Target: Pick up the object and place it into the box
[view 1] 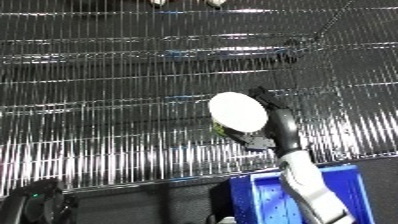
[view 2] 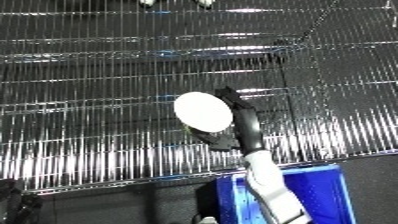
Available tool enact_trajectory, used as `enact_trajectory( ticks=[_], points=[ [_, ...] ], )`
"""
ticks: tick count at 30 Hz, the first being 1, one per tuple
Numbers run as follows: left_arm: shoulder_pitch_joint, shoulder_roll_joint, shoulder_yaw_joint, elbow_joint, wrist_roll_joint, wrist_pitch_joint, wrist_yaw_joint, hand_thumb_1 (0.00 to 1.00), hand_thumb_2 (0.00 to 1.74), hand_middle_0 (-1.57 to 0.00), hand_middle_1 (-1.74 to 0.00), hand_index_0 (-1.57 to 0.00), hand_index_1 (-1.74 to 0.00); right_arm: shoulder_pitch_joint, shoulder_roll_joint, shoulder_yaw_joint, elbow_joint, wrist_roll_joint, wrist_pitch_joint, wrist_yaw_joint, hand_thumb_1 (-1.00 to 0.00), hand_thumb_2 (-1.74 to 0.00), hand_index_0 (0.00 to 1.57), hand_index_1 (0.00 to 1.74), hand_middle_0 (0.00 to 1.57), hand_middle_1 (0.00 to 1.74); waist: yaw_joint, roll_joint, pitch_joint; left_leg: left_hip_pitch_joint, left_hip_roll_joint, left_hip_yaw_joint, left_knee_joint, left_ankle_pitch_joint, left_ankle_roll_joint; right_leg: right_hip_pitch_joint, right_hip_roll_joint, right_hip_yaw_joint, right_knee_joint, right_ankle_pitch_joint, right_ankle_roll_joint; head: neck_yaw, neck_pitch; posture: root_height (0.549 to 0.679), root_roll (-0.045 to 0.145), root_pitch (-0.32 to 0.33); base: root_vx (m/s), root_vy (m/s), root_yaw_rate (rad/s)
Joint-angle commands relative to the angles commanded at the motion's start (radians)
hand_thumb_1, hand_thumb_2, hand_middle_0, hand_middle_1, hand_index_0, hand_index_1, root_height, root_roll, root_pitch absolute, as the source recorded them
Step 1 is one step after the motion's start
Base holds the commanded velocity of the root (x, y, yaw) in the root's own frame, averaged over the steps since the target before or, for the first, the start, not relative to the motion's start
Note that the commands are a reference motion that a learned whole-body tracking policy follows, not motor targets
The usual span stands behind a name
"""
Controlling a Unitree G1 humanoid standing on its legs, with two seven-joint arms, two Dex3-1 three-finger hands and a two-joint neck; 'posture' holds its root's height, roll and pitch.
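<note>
Above wire rack [view 1: 107, 100], right hand [view 1: 271, 125] fingers curled around white disc [view 1: 237, 111]; left hand unseen.

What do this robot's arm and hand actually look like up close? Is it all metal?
Not visibly. The right forearm is a smooth, rounded white and silver shell rising from the lower edge. It narrows into a slim black wrist, and the right hand is mostly black, with slender fingers. No cables or markings show on it. At the lower left corner, a dark part shows; what it is cannot be told.

A shiny wire-grid rack [view 1: 115, 100] fills the view; a blue bin [view 1: 355, 190] sits at its near edge
</note>
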Motion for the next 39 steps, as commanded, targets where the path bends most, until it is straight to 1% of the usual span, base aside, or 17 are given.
enact_trajectory(
  ticks=[3, 6, 11, 15, 21, 24, 26, 28, 30, 34, 37, 39],
  points=[
    [0.047, 0.001, 0.005, -0.020, 0.004, -0.020, 0.001, 1.00, 1.74, -1.57, -1.74, -1.57, -1.74, 0.097, 0.002, -0.025, -0.088, -0.035, -0.036, -0.015, -0.80, -1.39, 1.26, 1.39, 1.26, 1.39, -0.017, -0.005, 0.000, 0.028, 0.005, 0.005, -0.024, 0.000, 0.0054, 0.025, 0.0089, 0.008, -0.018, 0.000, 0.0030, -0.013, -0.003, 0.588, 0.043, 0.018, -0.007, 0.016, -0.168],
    [0.088, 0.006, 0.019, -0.037, -0.003, -0.032, -0.005, 1.00, 1.74, -1.57, -1.74, -1.57, -1.74, 0.190, -0.006, -0.056, -0.167, -0.063, -0.081, -0.016, -0.80, -1.39, 1.26, 1.39, 1.26, 1.39, -0.034, -0.013, 0.000, 0.047, 0.011, 0.011, -0.035, -0.003, 0.0094, 0.044, 0.0133, 0.015, -0.032, 0.001, 0.0060, -0.002, -0.008, 0.590, 0.044, 0.013, -0.020, 0.000, -0.180],
    [0.133, 0.012, 0.038, -0.047, -0.006, -0.049, -0.025, 1.00, 1.74, -1.57, -1.74, -1.57, -1.74, 0.296, -0.025, -0.102, -0.262, -0.079, -0.123, -0.027, -0.80, -1.39, 1.26, 1.39, 1.26, 1.39, -0.057, -0.025, 0.000, 0.076, 0.024, 0.022, -0.046, -0.009, 0.0133, 0.072, 0.0206, 0.022, -0.051, 0.005, 0.0112, 0.031, -0.007, 0.593, 0.042, 0.005, -0.029, -0.020, -0.172],
    [0.156, 0.017, 0.051, -0.052, 0.005, -0.060, -0.036, 1.00, 1.74, -1.57, -1.74, -1.57, -1.74, 0.360, -0.038, -0.144, -0.320, -0.085, -0.148, -0.059, -0.80, -1.39, 1.26, 1.39, 1.26, 1.39, -0.077, -0.032, -0.002, 0.107, 0.035, 0.030, -0.073, -0.007, 0.0141, 0.103, 0.0271, 0.030, -0.079, 0.012, 0.0141, 0.063, -0.002, 0.599, 0.042, -0.001, -0.040, -0.024, -0.210],
    [0.183, 0.024, 0.084, -0.040, 0.008, -0.077, -0.046, 1.00, 1.74, -1.57, -1.74, -1.57, -1.74, 0.464, -0.039, -0.219, -0.361, -0.050, -0.199, -0.100, -0.80, -1.39, 1.26, 1.39, 1.26, 1.39, -0.110, -0.034, -0.018, 0.146, 0.054, 0.047, -0.124, 0.006, 0.0096, 0.136, 0.0351, 0.045, -0.120, 0.024, 0.0178, 0.119, -0.005, 0.607, 0.044, 0.001, -0.047, 0.000, -0.232],
    [0.194, 0.027, 0.107, -0.036, 0.004, -0.091, -0.046, 1.00, 1.74, -1.57, -1.74, -1.57, -1.74, 0.508, -0.030, -0.257, -0.365, -0.039, -0.224, -0.117, -0.80, -1.39, 1.26, 1.39, 1.26, 1.39, -0.129, -0.033, -0.021, 0.156, 0.060, 0.056, -0.147, 0.015, 0.0064, 0.144, 0.0416, 0.053, -0.139, 0.032, 0.0185, 0.173, -0.018, 0.611, 0.047, 0.006, -0.084, 0.027, -0.250],
    [0.196, 0.029, 0.118, -0.031, 0.003, -0.102, -0.042, 1.00, 1.74, -1.57, -1.74, -1.57, -1.74, 0.529, -0.025, -0.274, -0.357, -0.039, -0.234, -0.124, -0.80, -1.39, 1.26, 1.39, 1.26, 1.39, -0.142, -0.032, -0.020, 0.163, 0.063, 0.063, -0.164, 0.022, 0.0041, 0.150, 0.0479, 0.059, -0.151, 0.037, 0.0191, 0.210, -0.026, 0.613, 0.049, 0.009, -0.083, 0.044, -0.230],
    [0.197, 0.031, 0.128, -0.026, 0.003, -0.116, -0.035, 1.00, 1.74, -1.57, -1.74, -1.57, -1.74, 0.547, -0.023, -0.290, -0.339, -0.033, -0.242, -0.123, -0.80, -1.39, 1.26, 1.39, 1.26, 1.39, -0.154, -0.031, -0.016, 0.172, 0.067, 0.070, -0.182, 0.030, 0.0013, 0.156, 0.0540, 0.065, -0.164, 0.042, 0.0193, 0.241, -0.024, 0.615, 0.051, 0.010, -0.076, 0.052, -0.204],
    [0.200, 0.033, 0.138, -0.023, 0.002, -0.128, -0.034, 1.00, 1.74, -1.57, -1.74, -1.57, -1.74, 0.564, -0.024, -0.307, -0.312, -0.025, -0.257, -0.124, -0.80, -1.39, 1.26, 1.39, 1.26, 1.39, -0.165, -0.029, -0.011, 0.179, 0.069, 0.076, -0.197, 0.037, -0.0018, 0.163, 0.0589, 0.071, -0.176, 0.046, 0.0191, 0.270, -0.008, 0.617, 0.053, 0.011, -0.076, 0.045, -0.151],
    [0.209, 0.037, 0.156, -0.012, -0.010, -0.152, -0.044, 1.00, 1.74, -1.57, -1.74, -1.57, -1.74, 0.601, -0.026, -0.344, -0.261, 0.020, -0.297, -0.131, -0.80, -1.39, 1.26, 1.39, 1.26, 1.39, -0.183, -0.025, -0.001, 0.186, 0.069, 0.088, -0.224, 0.051, -0.0085, 0.171, 0.0677, 0.081, -0.200, 0.053, 0.0166, 0.314, 0.026, 0.621, 0.058, 0.019, -0.094, 0.038, -0.085],
    [0.208, 0.031, 0.156, -0.001, -0.018, -0.167, -0.047, 1.00, 1.74, -1.57, -1.74, -1.57, -1.74, 0.625, -0.027, -0.358, -0.227, 0.070, -0.317, -0.138, -0.80, -1.39, 1.26, 1.39, 1.26, 1.39, -0.196, -0.019, 0.000, 0.192, 0.066, 0.096, -0.240, 0.056, -0.0124, 0.172, 0.0708, 0.087, -0.217, 0.058, 0.0132, 0.350, 0.041, 0.624, 0.064, 0.026, -0.077, 0.052, -0.036],
    [0.208, 0.024, 0.152, 0.004, -0.021, -0.176, -0.046, 1.00, 1.74, -1.57, -1.74, -1.57, -1.74, 0.637, -0.028, -0.364, -0.202, 0.107, -0.333, -0.138, -0.80, -1.39, 1.26, 1.39, 1.26, 1.39, -0.204, -0.013, 0.000, 0.198, 0.065, 0.102, -0.249, 0.058, -0.0145, 0.172, 0.0708, 0.092, -0.227, 0.061, 0.0115, 0.371, 0.053, 0.625, 0.068, 0.029, -0.054, 0.060, -0.040]
  ],
)
